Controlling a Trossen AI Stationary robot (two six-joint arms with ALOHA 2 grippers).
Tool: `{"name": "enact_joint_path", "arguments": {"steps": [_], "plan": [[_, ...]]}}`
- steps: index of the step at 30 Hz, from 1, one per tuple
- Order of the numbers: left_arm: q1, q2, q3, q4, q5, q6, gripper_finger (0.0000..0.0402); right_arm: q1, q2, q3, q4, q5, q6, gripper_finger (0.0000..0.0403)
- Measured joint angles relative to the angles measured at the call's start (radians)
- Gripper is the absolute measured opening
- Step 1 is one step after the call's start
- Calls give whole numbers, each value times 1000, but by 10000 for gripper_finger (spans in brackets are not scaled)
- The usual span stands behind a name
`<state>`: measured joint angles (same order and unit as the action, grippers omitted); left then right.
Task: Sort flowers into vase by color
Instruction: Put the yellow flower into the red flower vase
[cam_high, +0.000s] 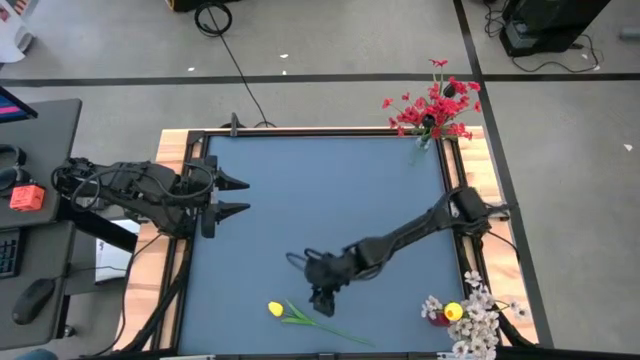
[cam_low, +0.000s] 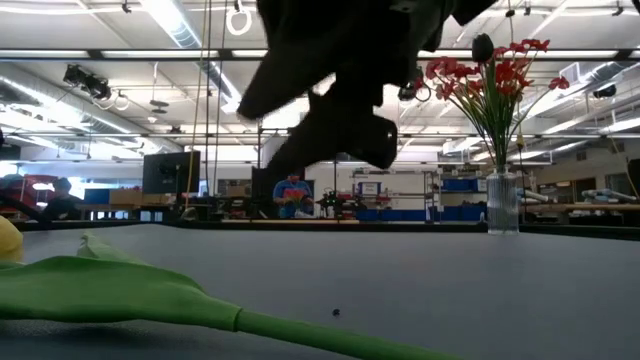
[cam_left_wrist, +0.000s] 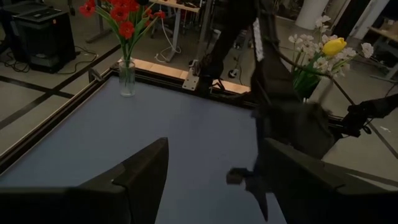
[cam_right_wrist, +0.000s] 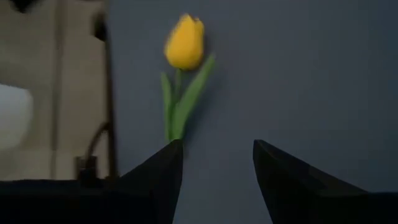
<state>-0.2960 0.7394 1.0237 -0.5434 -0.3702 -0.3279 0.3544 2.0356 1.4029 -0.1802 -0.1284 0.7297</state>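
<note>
A yellow tulip (cam_high: 277, 310) lies flat on the blue table near its near edge, with the green stem (cam_high: 335, 332) running toward the right. In the right wrist view the tulip head (cam_right_wrist: 185, 42) and its leaves (cam_right_wrist: 177, 109) lie just beyond my open fingers. My right gripper (cam_high: 322, 295) hovers open above the table, just on the far side of the stem, and touches nothing. In the low view it is a dark mass (cam_low: 340, 100) above the leaf (cam_low: 120, 295). My left gripper (cam_high: 235, 197) waits open at the table's left side.
A glass vase of red flowers (cam_high: 432, 115) stands at the far right corner (cam_low: 500, 200). A vase with whitish-pink sprays and one yellow tulip (cam_high: 460, 315) stands at the near right corner (cam_left_wrist: 323, 56). Bare blue table (cam_high: 320, 200) lies between the arms. A desk with a keyboard (cam_high: 15, 250) is left of the table.
</note>
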Motion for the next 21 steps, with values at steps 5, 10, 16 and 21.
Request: {"name": "enact_joint_path", "arguments": {"steps": [5, 10, 16, 21], "plan": [[0, 0, 0, 1, 0, 0, 266, 46, 102, 129, -135, 79, 49, 200], [0, 0, 0, 1, 0, 0, 266, 79, 159, 183, -176, 108, 57, 196], [0, 0, 0, 2, 0, 0, 266, 119, 171, 183, -150, 107, -11, 196], [0, 0, 0, -1, 0, 0, 266, 169, 171, 184, -77, 99, -129, 200]]}}
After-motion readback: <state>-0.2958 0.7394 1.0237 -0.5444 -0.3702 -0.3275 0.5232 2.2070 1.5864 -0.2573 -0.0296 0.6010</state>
